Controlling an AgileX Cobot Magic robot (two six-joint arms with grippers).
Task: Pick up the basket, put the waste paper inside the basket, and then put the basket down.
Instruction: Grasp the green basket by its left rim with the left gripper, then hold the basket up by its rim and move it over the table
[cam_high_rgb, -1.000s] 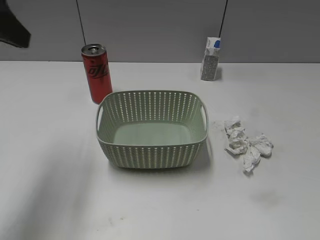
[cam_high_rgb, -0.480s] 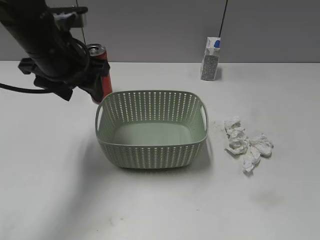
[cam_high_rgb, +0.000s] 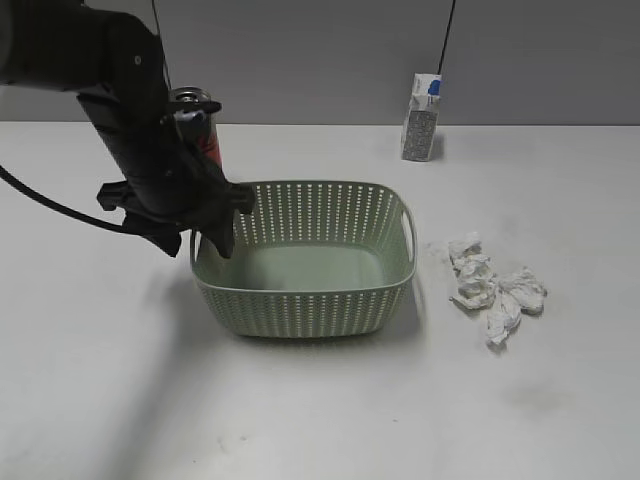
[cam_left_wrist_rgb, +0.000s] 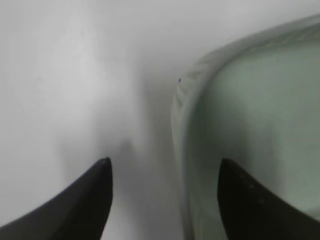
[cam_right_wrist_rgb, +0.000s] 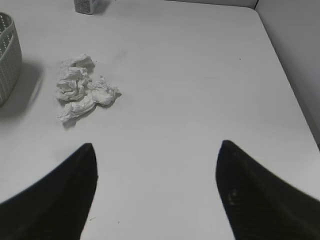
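Note:
The pale green basket (cam_high_rgb: 305, 258) stands on the white table in the exterior view, empty. My left gripper (cam_high_rgb: 198, 240) is open and straddles the basket's left wall, one finger outside and one inside; the left wrist view shows that rim (cam_left_wrist_rgb: 182, 115) between the fingers (cam_left_wrist_rgb: 165, 162). The waste paper (cam_high_rgb: 492, 286), several crumpled white wads, lies on the table right of the basket and shows in the right wrist view (cam_right_wrist_rgb: 82, 90). My right gripper (cam_right_wrist_rgb: 156, 147) is open and empty above bare table, nearer than the paper. It is out of the exterior view.
A red soda can (cam_high_rgb: 200, 140) stands behind the basket's left corner, partly hidden by my left arm. A white-and-grey carton (cam_high_rgb: 421, 118) stands at the back near the wall. The basket's right wall (cam_right_wrist_rgb: 9, 55) shows at the right wrist view's left edge.
My left arm has come in from the upper left and dropped to the basket's left wall. The basket has not moved. The paper has not moved.

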